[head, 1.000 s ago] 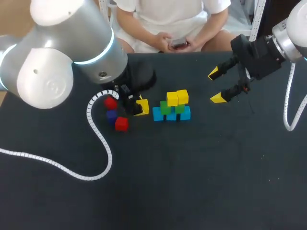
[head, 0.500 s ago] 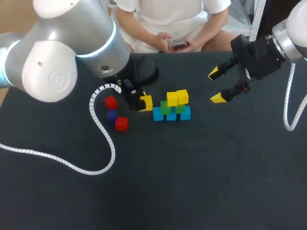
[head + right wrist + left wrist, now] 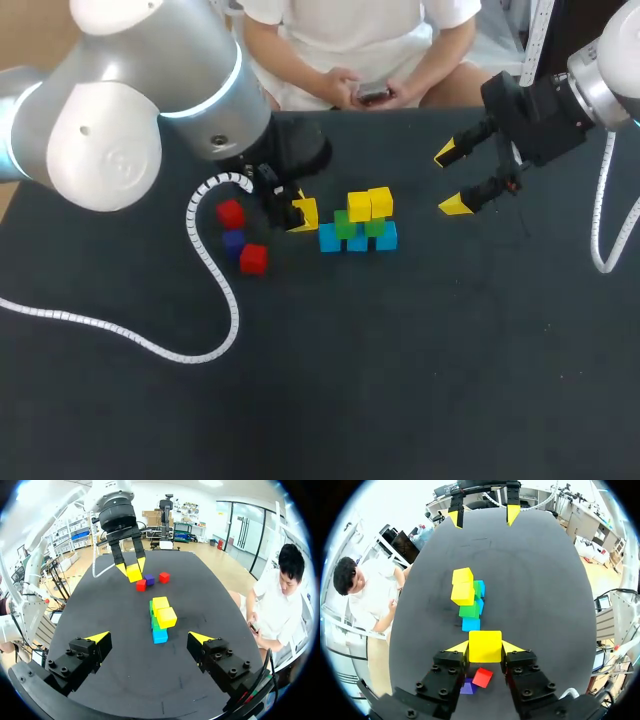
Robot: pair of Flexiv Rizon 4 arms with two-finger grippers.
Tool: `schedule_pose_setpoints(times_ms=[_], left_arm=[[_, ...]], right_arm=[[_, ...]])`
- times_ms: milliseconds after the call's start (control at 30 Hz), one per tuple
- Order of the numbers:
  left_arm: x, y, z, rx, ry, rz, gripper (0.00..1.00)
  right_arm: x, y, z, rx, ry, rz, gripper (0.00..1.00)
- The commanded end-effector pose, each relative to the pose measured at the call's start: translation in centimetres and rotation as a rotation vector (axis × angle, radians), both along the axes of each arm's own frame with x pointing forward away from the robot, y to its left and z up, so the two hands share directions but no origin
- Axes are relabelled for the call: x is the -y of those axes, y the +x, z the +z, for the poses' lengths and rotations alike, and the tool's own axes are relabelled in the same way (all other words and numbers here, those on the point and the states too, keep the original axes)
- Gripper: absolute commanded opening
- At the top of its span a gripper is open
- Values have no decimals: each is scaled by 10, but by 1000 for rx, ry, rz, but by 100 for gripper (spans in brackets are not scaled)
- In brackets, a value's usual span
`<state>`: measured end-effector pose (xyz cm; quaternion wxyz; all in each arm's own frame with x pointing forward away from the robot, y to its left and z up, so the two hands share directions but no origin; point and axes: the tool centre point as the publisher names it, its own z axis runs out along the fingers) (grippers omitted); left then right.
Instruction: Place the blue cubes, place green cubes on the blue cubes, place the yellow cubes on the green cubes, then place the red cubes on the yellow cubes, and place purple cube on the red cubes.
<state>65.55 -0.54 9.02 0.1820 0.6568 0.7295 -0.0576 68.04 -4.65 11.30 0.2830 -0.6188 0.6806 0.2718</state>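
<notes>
My left gripper [image 3: 296, 213] is shut on a yellow cube [image 3: 306, 213] [image 3: 485, 646], held above the table just left of the stack. The stack [image 3: 358, 222] has three blue cubes [image 3: 330, 239] at the bottom, two green cubes [image 3: 345, 225] on them and two yellow cubes [image 3: 370, 204] on top. Two red cubes [image 3: 231, 213] [image 3: 253, 259] and a purple cube [image 3: 233, 241] lie left of the gripper; the left wrist view shows one red cube [image 3: 482, 677] and the purple cube [image 3: 467, 686] under its fingers. My right gripper [image 3: 455, 180] [image 3: 150, 639] hangs open and holds nothing, right of the stack.
A white coiled cable [image 3: 205, 290] from the left arm lies across the table's left part. Another cable [image 3: 603, 215] hangs by the right arm. A person sits beyond the far edge, hands off the table.
My left gripper has carried the yellow cube a little to the right and away from me, toward the stack, then held still. The right arm has not moved.
</notes>
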Motion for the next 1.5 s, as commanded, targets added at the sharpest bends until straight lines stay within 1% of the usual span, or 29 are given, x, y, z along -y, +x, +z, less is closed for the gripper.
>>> schedule_pose_setpoints(times_ms=[33, 167, 267, 333, 467, 733, 867, 1000, 1133, 1367, 1400, 1500], left_arm=[[-7, 7, -1, -7, -22, 13, 0], [-4, 8, 4, 3, -13, -2, 0], [-2, 7, 5, -11, -45, -6, 0], [0, 7, 4, -33, -42, -10, 0], [3, 8, 5, -45, -49, -13, 0], [11, 21, 9, -71, -35, -29, 0], [18, 28, 9, -79, -39, -37, 0], [26, 31, 6, -115, -46, -46, 0], [31, 30, 4, -151, -55, -47, 0], [31, 24, -1, -188, -64, -24, 0], [31, 22, -2, -204, -67, -18, 0], [31, 21, -4, -205, -72, -18, 0]], right_arm=[[0, -1, 0, 2, 1, -2, 100], [0, -1, 0, 2, 1, -2, 100], [0, -1, 0, 2, 1, -2, 100], [0, -1, 0, 2, 1, -2, 100], [0, -1, 0, 2, 1, -2, 100], [0, -1, 0, 2, 1, -2, 100], [0, -1, 0, 2, 1, -2, 100], [0, -1, 0, 2, 1, -2, 100], [0, -1, 0, 2, 1, -2, 100], [0, -1, 0, 2, 1, -2, 100], [0, -1, 0, 2, 1, -2, 100], [0, -1, 0, 2, 1, -2, 100]])
